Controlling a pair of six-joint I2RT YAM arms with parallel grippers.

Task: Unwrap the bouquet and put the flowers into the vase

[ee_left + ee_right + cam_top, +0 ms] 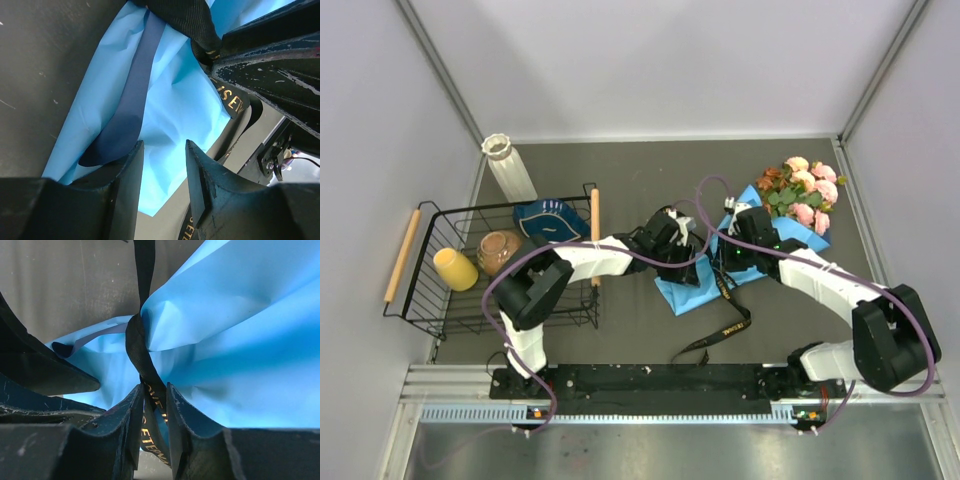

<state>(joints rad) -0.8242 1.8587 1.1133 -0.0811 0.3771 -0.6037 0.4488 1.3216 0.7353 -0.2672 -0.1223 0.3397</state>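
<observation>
Dark worktop (620, 165) holds the bouquet (805, 228) unopened near its far right corner, right fingers (181, 426) part open around the black ribbon (137, 347), left fingers (125, 180) clamped on blue paper (175, 115), vase (510, 168) empty at the far left corner.

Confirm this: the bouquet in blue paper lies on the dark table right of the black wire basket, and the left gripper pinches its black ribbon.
Wrong arm: the right gripper is part open around the black lettered ribbon, as the right wrist view shows; the left gripper clamps the blue paper. The blue-wrapped bouquet does lie on the dark table right of the black wire basket.
</observation>
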